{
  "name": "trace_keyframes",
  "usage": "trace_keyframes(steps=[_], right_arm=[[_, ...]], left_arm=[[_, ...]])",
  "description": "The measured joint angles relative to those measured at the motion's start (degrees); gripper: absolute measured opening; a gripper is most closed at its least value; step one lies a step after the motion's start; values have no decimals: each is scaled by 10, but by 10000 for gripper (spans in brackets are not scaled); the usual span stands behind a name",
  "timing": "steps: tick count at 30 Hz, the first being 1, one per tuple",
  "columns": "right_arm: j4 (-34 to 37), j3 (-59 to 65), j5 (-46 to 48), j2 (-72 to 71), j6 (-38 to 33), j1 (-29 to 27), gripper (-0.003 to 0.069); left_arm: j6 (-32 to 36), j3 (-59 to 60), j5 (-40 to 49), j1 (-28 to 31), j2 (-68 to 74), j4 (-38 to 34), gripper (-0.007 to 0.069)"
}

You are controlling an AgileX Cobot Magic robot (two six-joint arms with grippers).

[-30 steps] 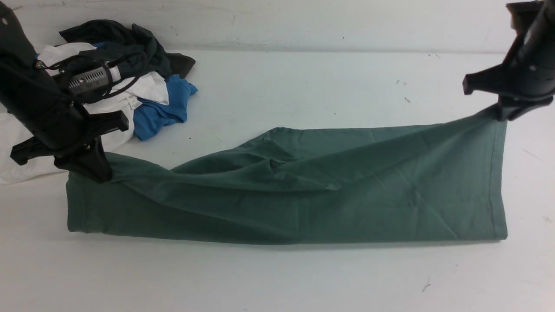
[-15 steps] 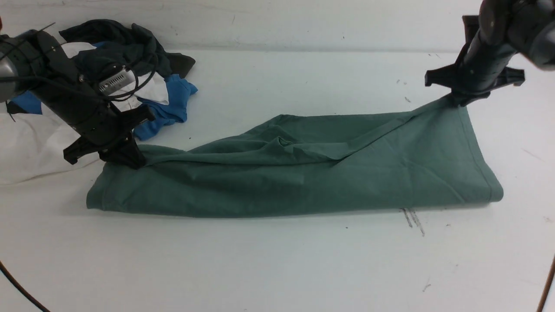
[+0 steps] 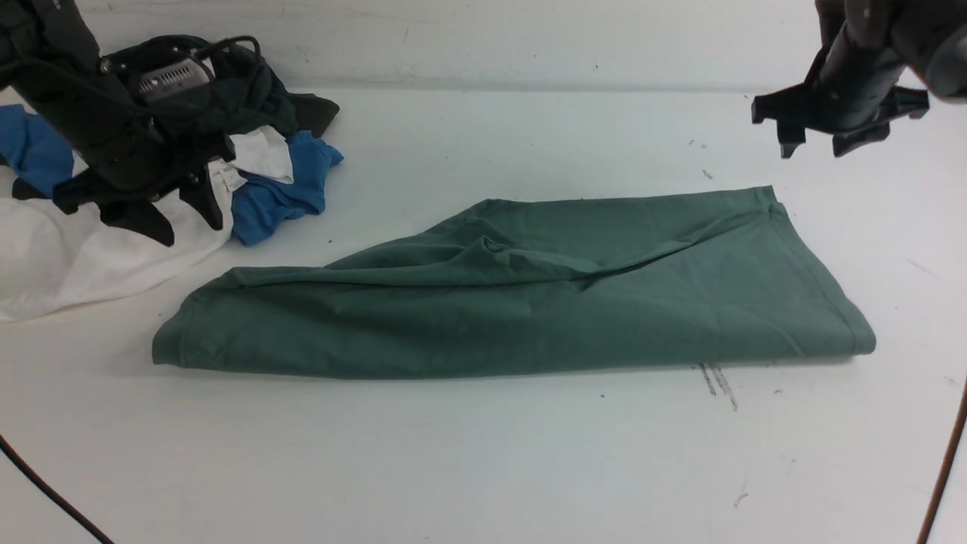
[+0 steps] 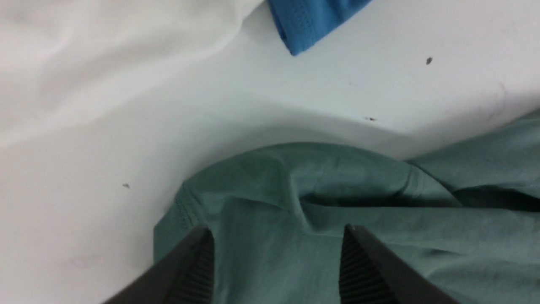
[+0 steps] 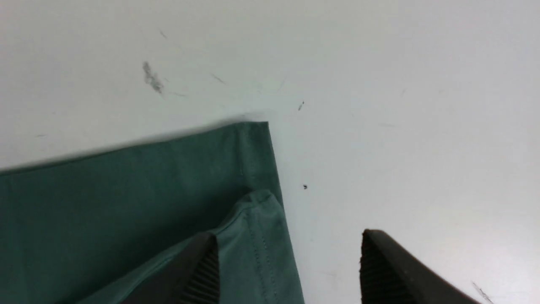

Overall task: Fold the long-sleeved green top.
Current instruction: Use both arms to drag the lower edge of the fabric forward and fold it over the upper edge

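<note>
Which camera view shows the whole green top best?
The front view: the green long-sleeved top lies wholly in frame, folded into a long band. The left wrist view shows only one rounded end of it; the right wrist view shows only one hemmed corner.

Plain sage-green top [image 3: 529, 302], white table [image 3: 483, 468], blue [image 3: 279, 196], white [image 3: 83, 257] and charcoal garments [image 3: 249, 91]

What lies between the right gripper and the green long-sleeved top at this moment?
Nothing. In the front view the open right gripper hangs clear of the far right corner of the green long-sleeved top, with only bare white table between them.
</note>
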Motion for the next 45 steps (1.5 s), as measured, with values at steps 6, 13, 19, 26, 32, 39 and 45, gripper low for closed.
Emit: trace_keyframes(steps=[6, 13, 19, 26, 32, 39, 45], right_arm=[[76, 75, 2, -72, -39, -2, 423], [101, 355, 3, -253, -54, -2, 423], [84, 472, 2, -281, -54, -2, 423], [61, 498, -17, -225, -48, -16, 446], [84, 498, -24, -164, -46, -54, 463], [119, 494, -22, -149, -69, -65, 416], [130, 494, -19, -149, -89, -65, 204]], left_arm=[[35, 31, 4, 0, -19, 17, 384], [50, 171, 12, 0, -46, 21, 353], [45, 178, 10, 0, -22, 43, 353], [45, 178, 8, 0, -14, 49, 353], [45, 178, 8, -1, -14, 44, 353], [102, 178, 6, -12, 3, 33, 272], [123, 178, 1, -16, 17, 29, 74]])
